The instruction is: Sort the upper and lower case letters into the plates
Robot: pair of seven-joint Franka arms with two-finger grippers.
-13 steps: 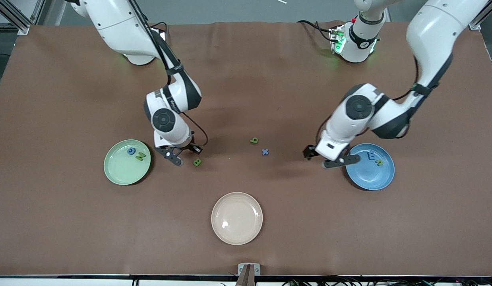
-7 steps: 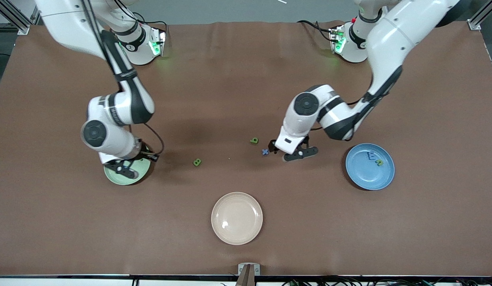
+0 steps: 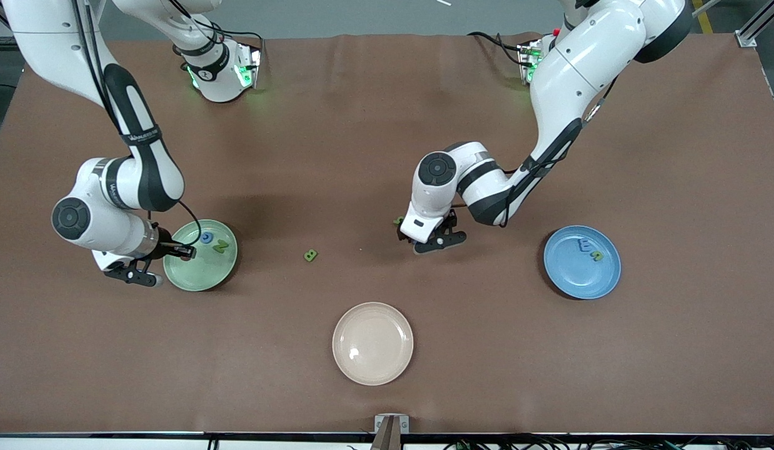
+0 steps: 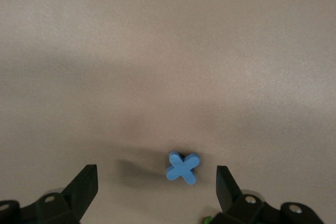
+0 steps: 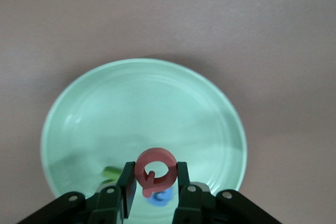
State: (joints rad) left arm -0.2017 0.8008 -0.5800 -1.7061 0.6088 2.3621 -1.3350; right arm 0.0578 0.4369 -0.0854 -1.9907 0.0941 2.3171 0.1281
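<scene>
My right gripper [image 5: 155,182] is shut on a red letter Q [image 5: 155,176], holding it above the pale green plate [image 5: 142,103]. In the front view that gripper [image 3: 150,265] hangs over the green plate's [image 3: 190,275] rim at the right arm's end. A blue letter [image 3: 206,237] and a green Z [image 3: 219,246] lie in this plate. My left gripper [image 4: 156,187] is open, low over a blue x [image 4: 183,167] on the table between its fingers; the hand [image 3: 424,240] hides the x in the front view. The blue plate [image 3: 577,278] holds a blue E [image 3: 584,245] and a green letter [image 3: 596,255].
A green B [image 3: 310,255] lies on the brown mat between the two arms. Another green letter [image 3: 398,220] peeks out beside the left hand. A cream plate [image 3: 372,343] sits nearer to the front camera, midway along the table.
My right gripper has swung from beside the green B to the green plate's rim. My left gripper has travelled from the blue plate to over the blue x.
</scene>
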